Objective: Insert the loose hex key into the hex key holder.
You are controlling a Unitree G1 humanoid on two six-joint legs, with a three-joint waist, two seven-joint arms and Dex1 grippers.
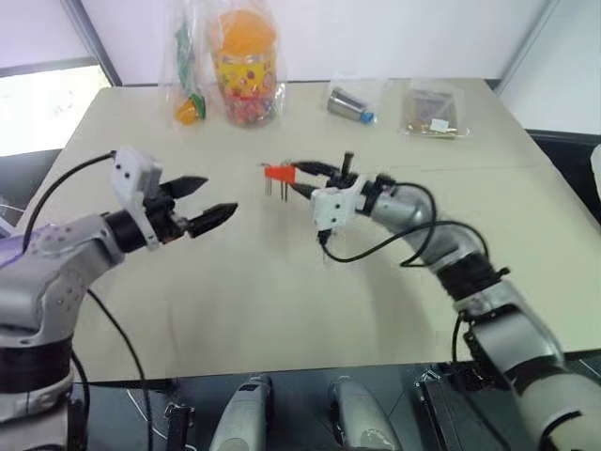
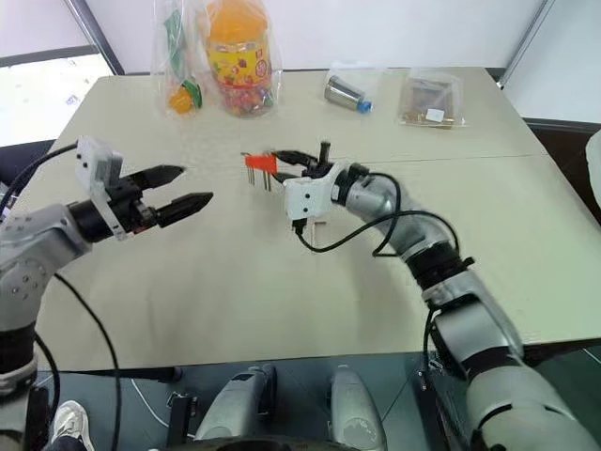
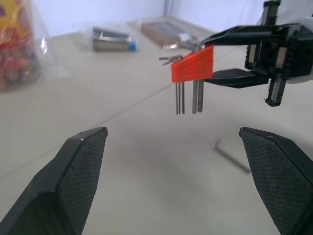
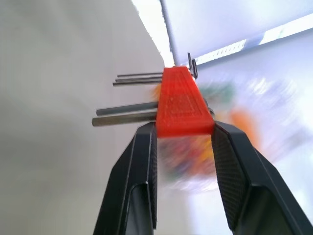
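the left gripper [image 1: 214, 201] hangs over the near left part of the table [image 1: 282, 310], its two fingers spread wide with nothing between them. a little farther in, near the middle, the right gripper [image 1: 302, 178] is pinching the hex key holder [image 1: 277, 173], a small red block held up off the table with its keys hanging straight down. the right wrist view shows both black fingers pressed against the sides of the red block.

the loose hex key [image 3: 231, 155] lies flat on the table just below and beside the raised holder, touched by neither gripper.

as a judgement, the task is about a third done: the holder is picked up and presented, but the loose key is still on the table. picking it up and sliding it into a slot is all still to do.

counting: one holder, five keys seen hanging from it, one loose key, two grippers. along the far edge sit four bagged items: a bag with orange and green pieces [image 1: 188, 66], a jar of coloured sweets [image 1: 246, 66], a small metal cylinder [image 1: 351, 105], and a flat packet [image 1: 432, 111].
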